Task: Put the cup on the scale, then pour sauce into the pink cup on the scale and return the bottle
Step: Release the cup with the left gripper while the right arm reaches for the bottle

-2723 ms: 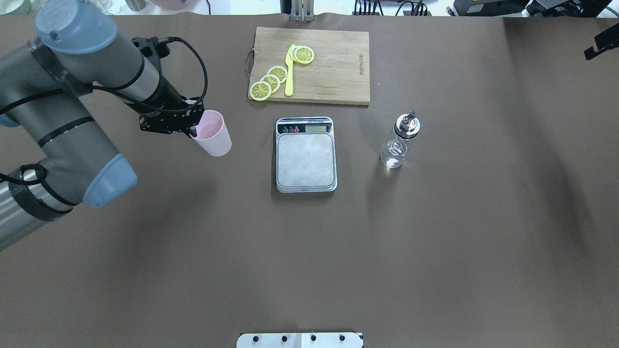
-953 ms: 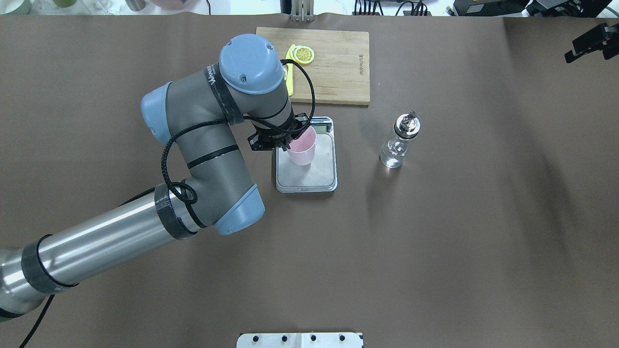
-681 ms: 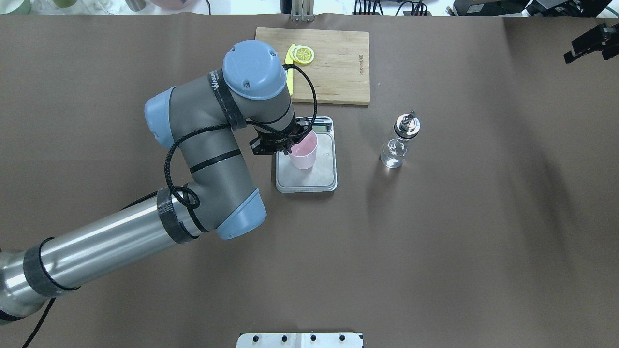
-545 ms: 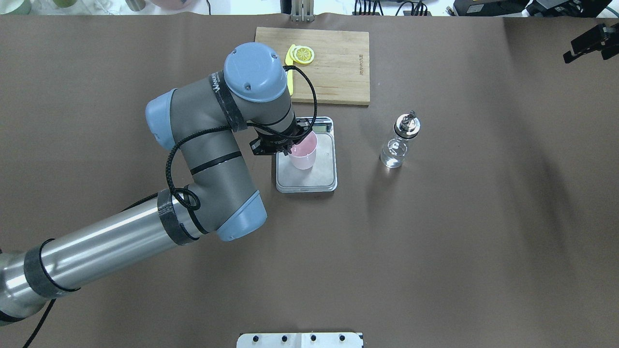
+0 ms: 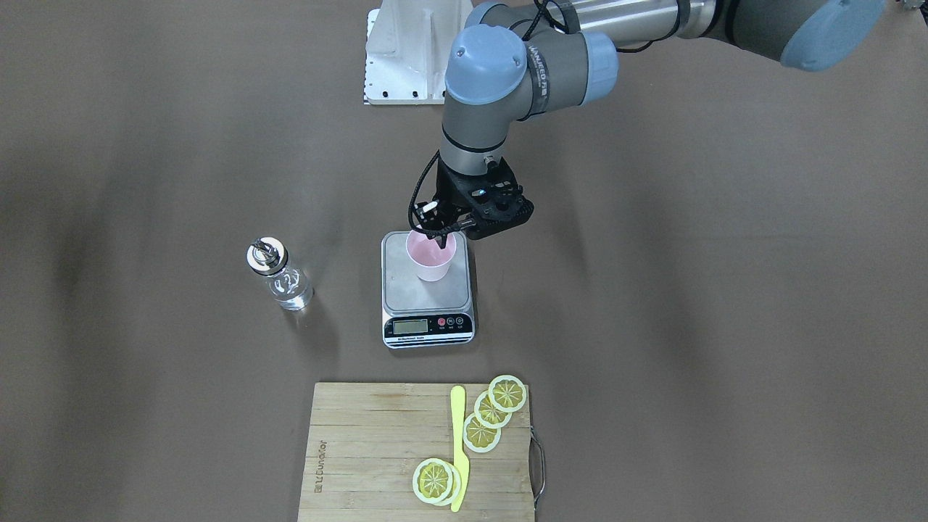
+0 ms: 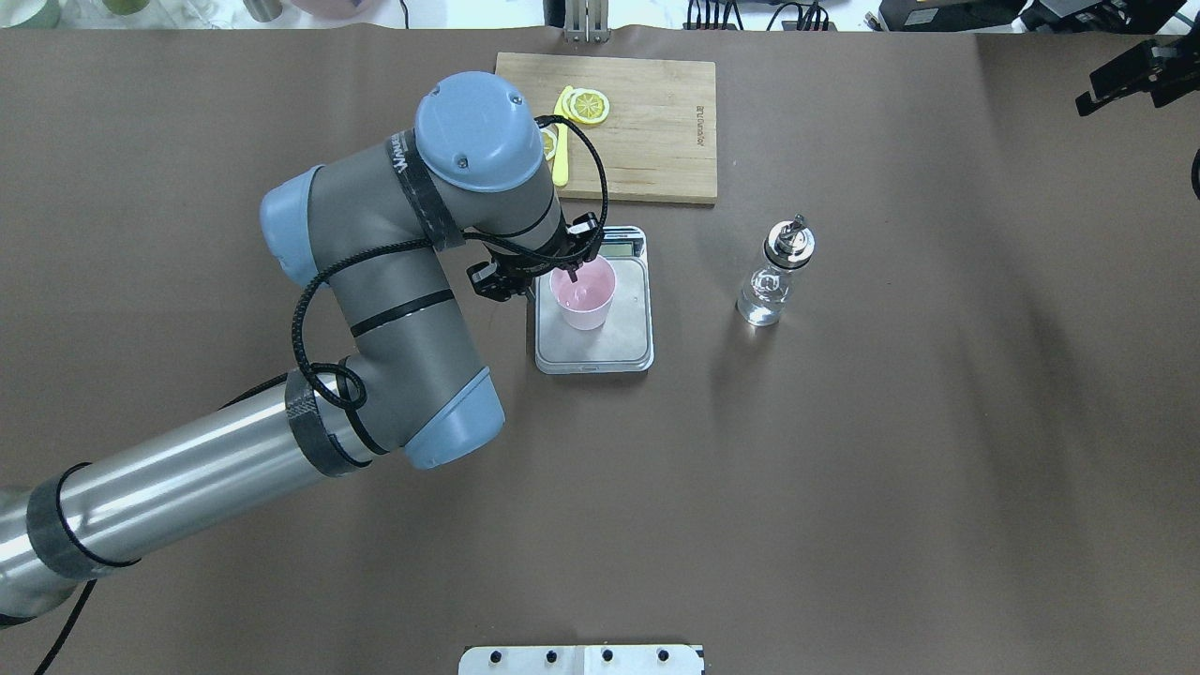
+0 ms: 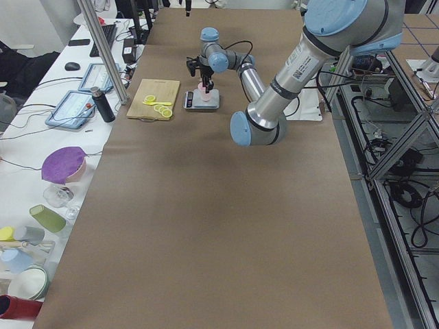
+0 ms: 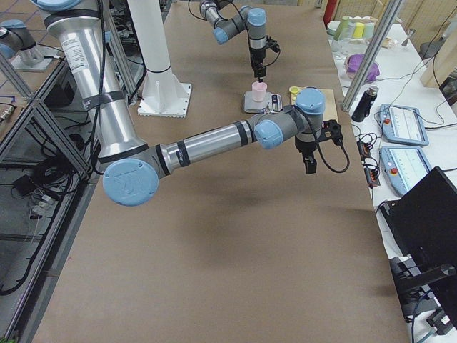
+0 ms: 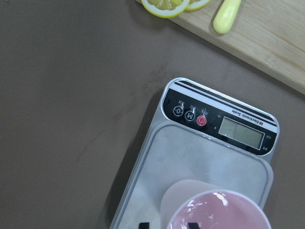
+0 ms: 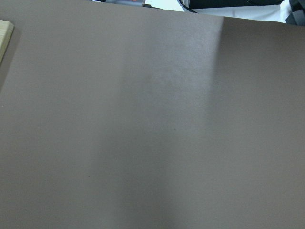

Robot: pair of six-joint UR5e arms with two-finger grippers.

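- The left wrist view showed the left fingers [image 9: 144,224]: two dark tips straddling the cup's [image 9: 214,210] wall, seemingly just clear of it.
- The cup stood upright on the scale [image 9: 190,157]; the bottle [image 5: 280,277] stood on the table [image 5: 652,326], well apart.
- The right fingers [image 8: 311,167] hung over the table; I could not tell their spread.
- I counted one cup, one scale, one bottle, one board [image 5: 362,449], one yellow knife [image 5: 458,435], five lemon slices [image 5: 507,392].
- The scale's strip read "Electronic Scale".
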